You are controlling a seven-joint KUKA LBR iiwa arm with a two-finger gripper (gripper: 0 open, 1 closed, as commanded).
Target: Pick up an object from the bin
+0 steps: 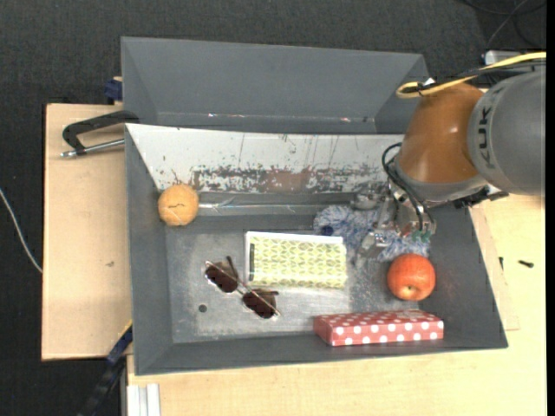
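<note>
My gripper (392, 222) hangs low at the right back of the bin, directly over a crumpled blue and white cloth thing (342, 222), and part of that thing is hidden beneath it. A red apple (411, 277) lies just in front of the gripper and to its right. To the gripper's left front rests a flat box with a green and white pattern (297, 261).
A long red box with white dots (379, 328) lies along the front wall. Dark sunglasses (240, 289) rest at the front left. An orange ball (178, 204) sits in the back left corner. The arm with its orange cover comes in over the right rim.
</note>
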